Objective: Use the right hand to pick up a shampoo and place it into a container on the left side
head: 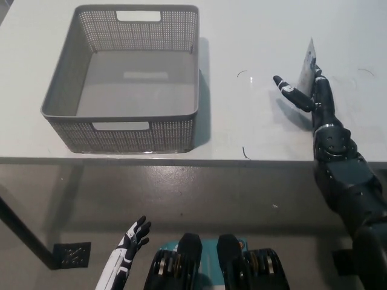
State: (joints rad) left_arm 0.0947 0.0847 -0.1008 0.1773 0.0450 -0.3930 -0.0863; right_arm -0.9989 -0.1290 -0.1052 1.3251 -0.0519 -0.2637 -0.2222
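A white shampoo tube (pixel 309 62) stands upright on the white table (pixel 254 127) at the right; its lower end is hidden behind my hand. My black right hand (pixel 307 92) is right against the tube, its thumb stretched out to the left and the other fingers beside the tube, not closed around it. The grey perforated basket (pixel 121 127) sits on the left part of the table with nothing in it. My white left hand (pixel 133 238) rests low at the lower left, below the table edge, fingers apart.
The table's front edge (pixel 193 160) runs across the middle of the picture, with grey floor below it. Bare tabletop lies between the basket and the tube. A small dark mark (pixel 245 153) sits near the front edge.
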